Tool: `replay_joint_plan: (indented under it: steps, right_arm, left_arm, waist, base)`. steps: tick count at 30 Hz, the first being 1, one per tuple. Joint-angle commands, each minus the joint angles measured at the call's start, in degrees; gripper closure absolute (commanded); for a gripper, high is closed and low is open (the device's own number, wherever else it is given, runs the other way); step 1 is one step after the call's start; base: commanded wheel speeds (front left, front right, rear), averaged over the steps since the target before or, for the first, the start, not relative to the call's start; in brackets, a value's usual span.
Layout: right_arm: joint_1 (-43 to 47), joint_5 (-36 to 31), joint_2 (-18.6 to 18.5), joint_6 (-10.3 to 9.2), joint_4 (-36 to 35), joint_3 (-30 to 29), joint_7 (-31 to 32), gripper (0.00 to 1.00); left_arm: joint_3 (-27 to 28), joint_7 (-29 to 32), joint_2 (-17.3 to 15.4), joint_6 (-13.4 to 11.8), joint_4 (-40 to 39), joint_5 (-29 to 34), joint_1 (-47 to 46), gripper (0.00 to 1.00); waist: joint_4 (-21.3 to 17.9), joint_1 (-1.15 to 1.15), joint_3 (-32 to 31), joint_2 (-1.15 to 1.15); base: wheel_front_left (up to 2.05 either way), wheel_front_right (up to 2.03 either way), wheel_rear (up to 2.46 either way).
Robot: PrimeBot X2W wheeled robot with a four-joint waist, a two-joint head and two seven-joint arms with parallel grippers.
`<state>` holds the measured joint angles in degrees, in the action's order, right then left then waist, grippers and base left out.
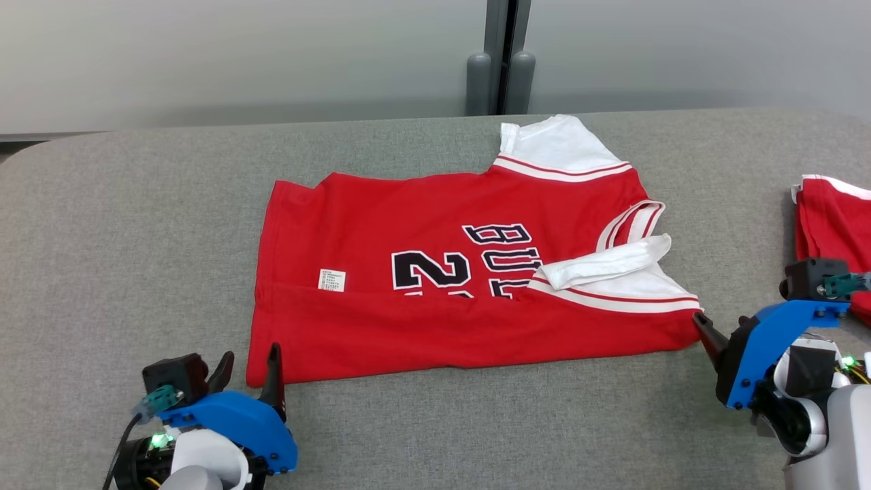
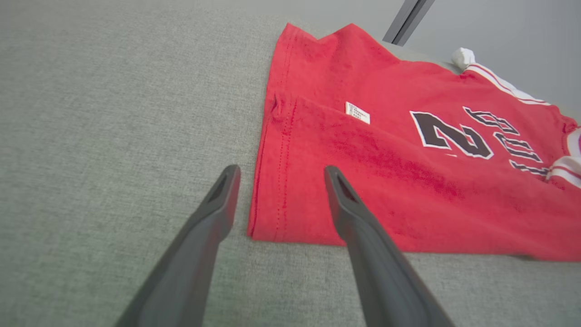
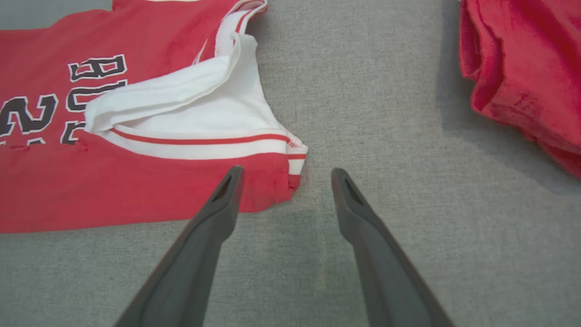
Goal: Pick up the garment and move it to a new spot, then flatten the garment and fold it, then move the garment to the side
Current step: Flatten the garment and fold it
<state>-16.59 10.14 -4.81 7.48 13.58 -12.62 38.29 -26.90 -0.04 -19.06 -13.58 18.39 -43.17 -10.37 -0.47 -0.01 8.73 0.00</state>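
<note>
The garment (image 1: 442,286) is a red jersey with white sleeves and black lettering. It lies flat in the middle of the grey table (image 1: 136,238), its near long edge folded up over the number. My left gripper (image 1: 250,354) stands open at the garment's near left corner (image 2: 272,227); in the left wrist view its jaws (image 2: 281,170) straddle the hem, holding nothing. My right gripper (image 1: 702,325) is open at the near right corner, where the garment (image 3: 136,181) ends by a white sleeve (image 3: 190,109). In the right wrist view its fingers (image 3: 286,172) frame that corner with nothing held.
Another red cloth (image 1: 833,218) lies bunched at the table's right edge, just beyond my right arm, and it appears at the upper right of the right wrist view (image 3: 522,68). A grey wall with two upright posts (image 1: 500,82) runs behind the table's far edge.
</note>
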Motion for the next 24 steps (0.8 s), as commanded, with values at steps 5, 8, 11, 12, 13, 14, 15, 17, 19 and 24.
replay_joint_plan:
  steps: [5,8,11,12,13,14,15,17,19,24]
  right_arm:
    - [-2.2,-2.9,1.2,0.02,3.6,-1.2,-0.7,0.0]
    - [-3.5,-3.9,1.6,0.02,5.9,-1.4,-1.4,0.0]
    - [-4.7,-4.6,1.8,0.02,8.1,-1.6,-2.3,0.0]
    - [-5.2,-4.7,1.8,0.02,9.0,-1.8,-2.5,0.0]
    - [-5.6,-5.1,1.9,0.02,9.9,-1.9,-2.6,0.0]
    - [-5.9,-5.2,1.9,0.03,10.7,-1.8,-2.7,0.0]
    - [-6.3,-4.7,1.9,0.03,11.5,-1.7,-2.8,0.0]
    - [-6.8,-3.9,1.9,0.02,13.0,-1.0,-2.8,0.0]
    - [-7.1,-3.2,1.9,0.03,14.3,-0.2,-2.8,0.0]
    - [-7.5,-2.3,2.0,0.03,16.0,1.2,-3.9,1.0]
  left_arm:
    - [-1.8,1.8,0.3,-0.6,4.7,1.8,-2.8,0.0]
    - [-2.4,2.8,0.7,-0.7,7.3,1.8,-3.9,0.0]
    - [-2.8,3.4,1.3,0.0,9.3,1.5,-4.6,0.0]
    - [-3.0,3.5,1.5,0.0,9.9,1.5,-4.8,0.0]
    - [-3.2,4.0,1.7,0.2,10.6,1.3,-5.0,0.0]
    - [-3.3,4.3,2.0,0.4,11.2,1.1,-5.2,0.0]
    - [-3.5,4.6,2.3,0.6,11.8,0.8,-5.4,0.0]
    - [-3.7,5.3,3.0,1.3,13.1,0.2,-5.7,0.0]
    - [-3.9,5.6,3.5,1.9,14.2,-0.2,-6.0,0.0]
    - [-3.8,5.3,4.6,3.0,16.6,-1.2,-6.7,1.0]
  waist:
    - [-0.1,0.01,0.8,0.0]
    - [0.0,0.01,1.2,0.0]
    - [0.1,0.01,1.7,0.0]
    - [0.2,0.01,1.9,0.0]
    - [0.3,0.01,2.1,0.0]
    - [0.4,0.01,2.2,0.0]
    - [0.4,0.01,2.3,0.0]
    - [0.5,0.01,2.6,0.0]
    - [0.6,0.01,2.8,0.0]
    - [0.5,0.01,2.6,0.0]
  base:
    - [0.0,0.0,0.0]
    - [0.0,0.0,0.0]
    - [0.0,0.0,0.0]
    - [0.0,0.0,0.0]
    - [0.0,0.0,0.0]
    - [0.0,0.0,0.0]
    - [0.0,0.0,0.0]
    - [0.0,0.0,0.0]
    - [0.0,0.0,0.0]
    - [0.0,0.0,0.0]
